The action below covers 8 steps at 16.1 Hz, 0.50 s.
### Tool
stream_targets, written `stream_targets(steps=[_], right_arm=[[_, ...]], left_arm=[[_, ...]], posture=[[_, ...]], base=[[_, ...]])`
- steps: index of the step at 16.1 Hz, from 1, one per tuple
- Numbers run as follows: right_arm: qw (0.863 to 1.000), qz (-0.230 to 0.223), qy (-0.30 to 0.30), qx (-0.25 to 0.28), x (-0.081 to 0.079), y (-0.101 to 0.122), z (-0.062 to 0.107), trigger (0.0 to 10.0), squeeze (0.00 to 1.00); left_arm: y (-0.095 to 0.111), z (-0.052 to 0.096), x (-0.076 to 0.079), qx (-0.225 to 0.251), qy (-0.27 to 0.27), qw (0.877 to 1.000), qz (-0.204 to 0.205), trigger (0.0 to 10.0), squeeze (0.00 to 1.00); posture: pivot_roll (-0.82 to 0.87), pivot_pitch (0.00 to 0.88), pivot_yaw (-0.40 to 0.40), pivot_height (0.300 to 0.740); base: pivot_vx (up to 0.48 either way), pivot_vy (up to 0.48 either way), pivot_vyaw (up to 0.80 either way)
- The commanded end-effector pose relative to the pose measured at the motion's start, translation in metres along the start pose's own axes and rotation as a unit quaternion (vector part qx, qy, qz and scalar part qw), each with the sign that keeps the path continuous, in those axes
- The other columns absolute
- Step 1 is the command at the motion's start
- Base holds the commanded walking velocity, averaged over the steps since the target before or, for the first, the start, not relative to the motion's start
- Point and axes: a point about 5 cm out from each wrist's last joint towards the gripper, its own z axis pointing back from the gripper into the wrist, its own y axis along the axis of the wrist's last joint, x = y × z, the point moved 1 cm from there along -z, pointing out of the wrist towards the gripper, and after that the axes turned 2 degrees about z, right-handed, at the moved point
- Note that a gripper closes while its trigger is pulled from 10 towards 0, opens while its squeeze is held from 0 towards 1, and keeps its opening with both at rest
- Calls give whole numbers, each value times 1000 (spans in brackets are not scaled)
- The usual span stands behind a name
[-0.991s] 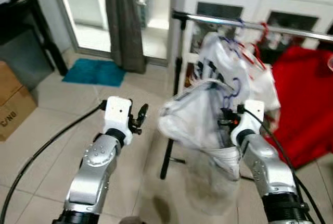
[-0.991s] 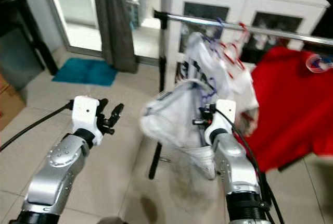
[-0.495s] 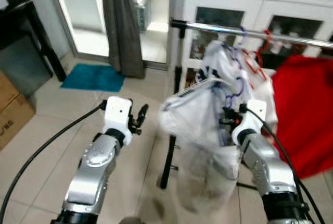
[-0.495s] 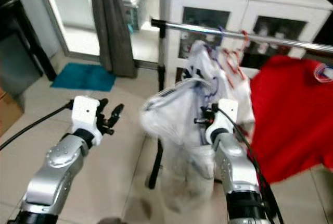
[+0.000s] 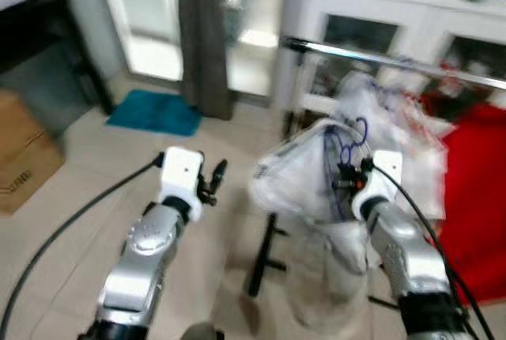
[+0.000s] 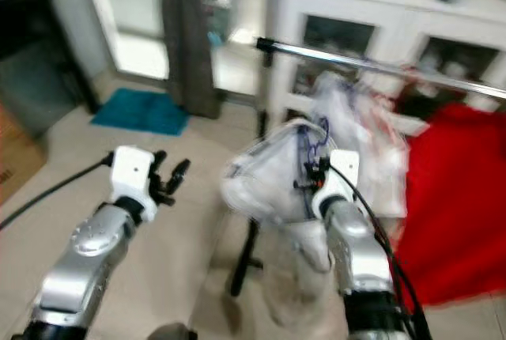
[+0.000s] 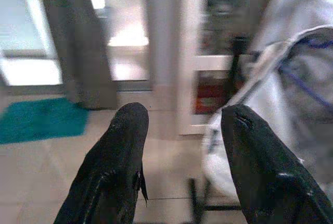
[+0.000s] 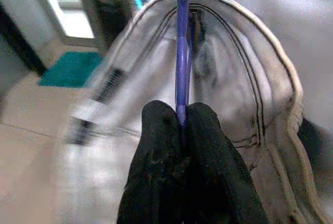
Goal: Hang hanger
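Note:
My right gripper (image 5: 345, 179) is shut on a purple hanger (image 8: 181, 52) that carries a white garment (image 5: 304, 178); its hook (image 5: 353, 136) rises just above the fingers. The garment hangs in front of me, below and short of the metal rail (image 5: 371, 57). In the right wrist view the black fingers (image 8: 161, 161) pinch the thin purple wire at the garment's collar. My left gripper (image 5: 212, 183) is raised to the left of the garment, open and holding nothing, its fingers (image 7: 117, 161) spread apart.
More white clothes (image 5: 395, 119) and a red garment (image 5: 474, 190) hang on the rail. The rack's black post (image 5: 265, 253) stands behind the garment. A white cabinet (image 5: 371, 32) is beyond, with a dark curtain (image 5: 202, 32), a teal mat (image 5: 154, 111) and a cardboard box (image 5: 24, 154) to the left.
The whole picture has shifted and blurred, so the camera has moved. My right gripper still holds the hanger at about the same height; the left gripper is unchanged.

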Motion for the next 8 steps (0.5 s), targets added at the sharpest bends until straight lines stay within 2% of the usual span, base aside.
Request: stream_targets(steps=[1,3,6,8], right_arm=[[999,-2,10,45,-5,20,-2,10000,0],[999,-16,8,49,-3,22,-1,10000,0],[999,-22,2,48,0,22,0,10000,0],[999,-13,1,52,0,23,1,10000,0]], left_arm=[[4,0,-2,4,3,1000,-4,10000,0],[4,0,-2,4,2,1000,-6,10000,0],[3,0,0,2,-2,1000,-7,10000,0],[2,0,1,1,-7,1000,-9,10000,0]], posture=[[174,26,-25,740],[173,27,-24,740],[170,29,-20,740],[169,31,-18,740]], base=[[360,0,0],[360,0,0],[360,0,-748],[360,0,0]])
